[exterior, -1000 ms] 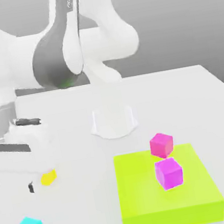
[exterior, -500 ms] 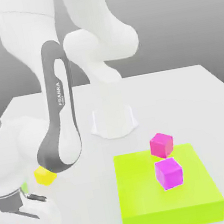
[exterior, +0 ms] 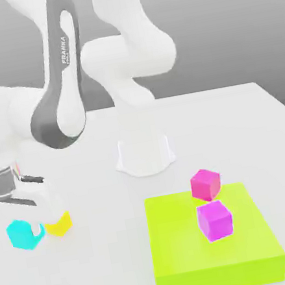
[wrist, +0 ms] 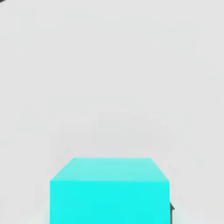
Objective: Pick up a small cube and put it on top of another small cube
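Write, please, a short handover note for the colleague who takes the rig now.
Pincer: shut on the cyan cube, held up off the table.
Yellow cube: on the table, at the exterior view's left, not stacked.
Done: cyan cube gripped and lifted.
Left: bring it above the yellow cube, lower, release, withdraw.

Before me I count one cyan cube [exterior: 25,234], one yellow cube [exterior: 58,224], two magenta cubes [exterior: 214,221] and one flat lime-green block [exterior: 205,239]; cubes are four.
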You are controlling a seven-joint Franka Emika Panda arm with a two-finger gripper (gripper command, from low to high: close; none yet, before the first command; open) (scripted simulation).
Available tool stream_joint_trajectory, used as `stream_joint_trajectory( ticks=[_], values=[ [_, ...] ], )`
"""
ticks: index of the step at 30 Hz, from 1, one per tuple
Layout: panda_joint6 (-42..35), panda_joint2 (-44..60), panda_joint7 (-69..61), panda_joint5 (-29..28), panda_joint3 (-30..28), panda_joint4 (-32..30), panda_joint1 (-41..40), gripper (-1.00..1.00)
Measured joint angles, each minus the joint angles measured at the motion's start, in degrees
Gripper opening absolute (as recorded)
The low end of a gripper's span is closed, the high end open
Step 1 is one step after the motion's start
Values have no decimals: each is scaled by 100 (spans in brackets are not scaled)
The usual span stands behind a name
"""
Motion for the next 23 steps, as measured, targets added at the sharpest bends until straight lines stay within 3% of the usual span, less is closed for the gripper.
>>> stream_joint_trajectory(
  ticks=[5, 7, 18, 23],
  values=[
    [12, -1062, -103, -834, -88, -1030, -525, -100],
    [77, -1239, -238, -881, -164, -1273, -583, -100],
    [884, -256, -1681, 1117, -585, -1266, 368, -100],
    [1281, 180, -1945, 1495, -557, -1235, 447, -100]
  ],
)
